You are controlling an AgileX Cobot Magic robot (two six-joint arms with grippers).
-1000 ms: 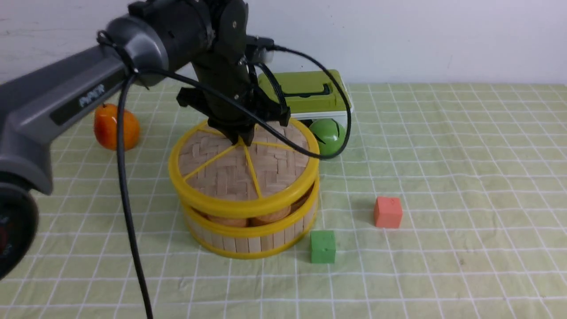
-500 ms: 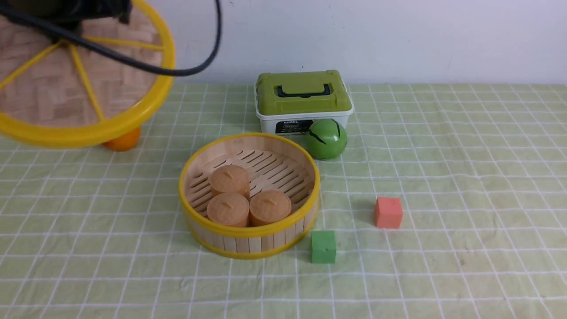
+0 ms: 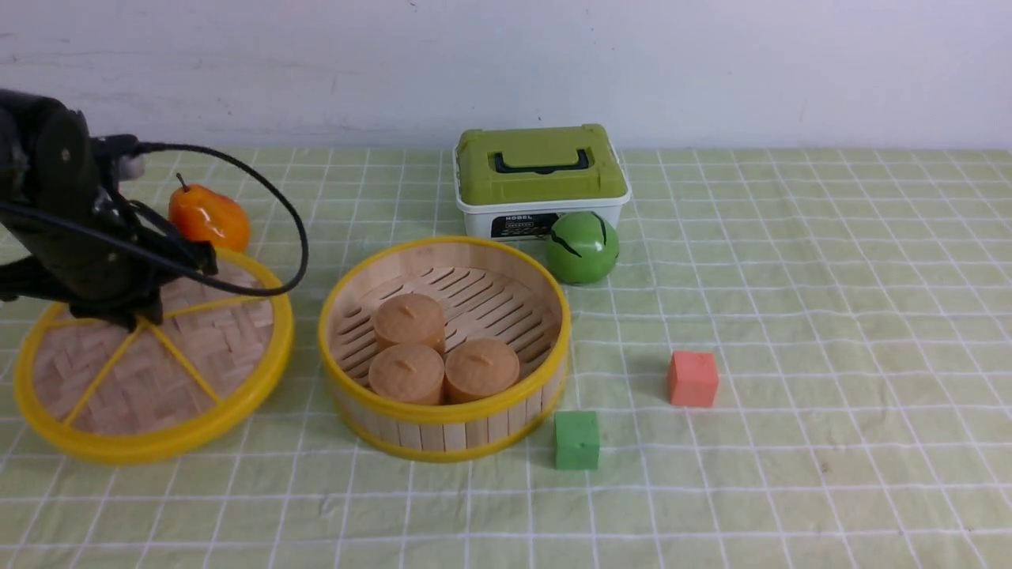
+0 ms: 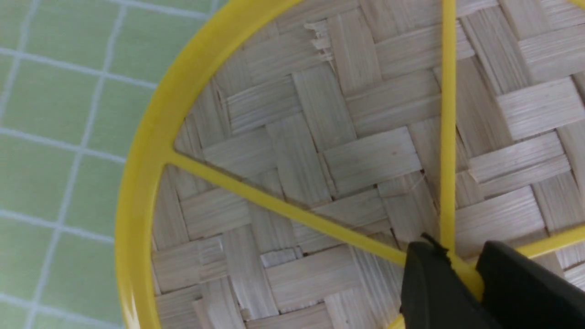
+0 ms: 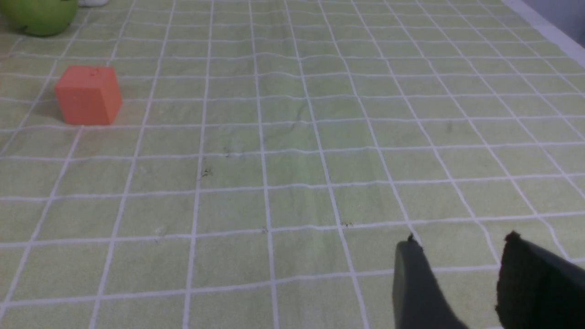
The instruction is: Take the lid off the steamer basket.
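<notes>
Left pincer [image 4: 461,278] clamps the yellow plastic knob of 1 round woven-bamboo lid [image 4: 292,151], off the slatted basket [image 3: 443,427].

Pear's base hidden, lid's knob covered by handLid's knob [image 4: 467,278] mostly hidden, box label [image 3: 523,226] blurred

My left gripper [image 4: 450,283] is closed on the lid's central knob near the table's far left corner, its arm reaching in from the left. My right gripper [image 5: 461,278] stands open over the table, its dark fingers parted, though their tips look somewhat blurred.
</notes>
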